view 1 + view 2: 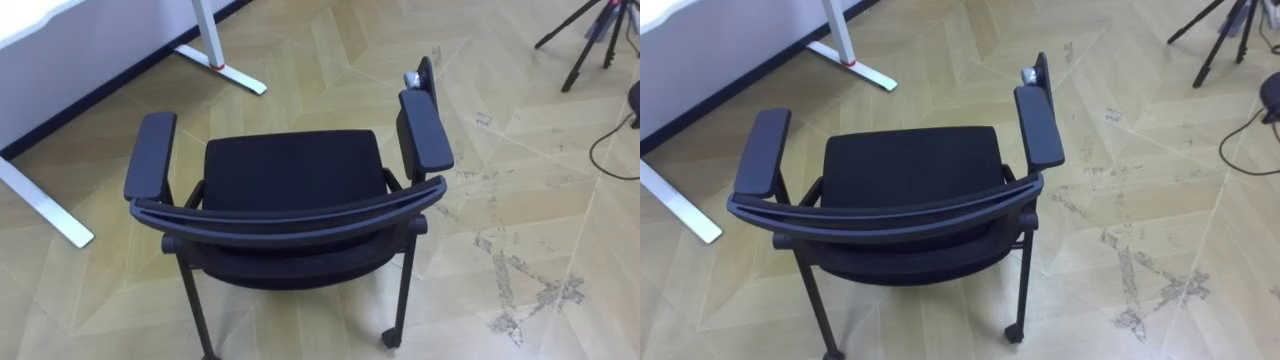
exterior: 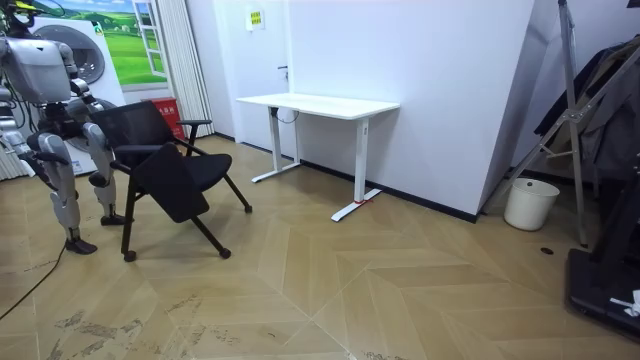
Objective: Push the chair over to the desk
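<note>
A black chair [image 1: 290, 180] with a padded seat, two armrests and small castors stands on the wooden floor right below me. Its curved backrest rail [image 1: 290, 215] is the part nearest me, and the seat faces away toward the white desk. In the room view I stand at the room view's left, directly behind the chair [image 2: 165, 165]. My arms stay close to my body there, apart from the backrest. The hands are too small in that view to read.
The white desk's legs [image 1: 225, 70] and foot bar [image 1: 45, 205] stand ahead on the left, close to the chair's front. A dark tripod [image 1: 590, 35] and a cable [image 1: 610, 140] lie ahead on the right. The room view shows the desk [image 2: 320, 105] and a white bucket [image 2: 530, 203].
</note>
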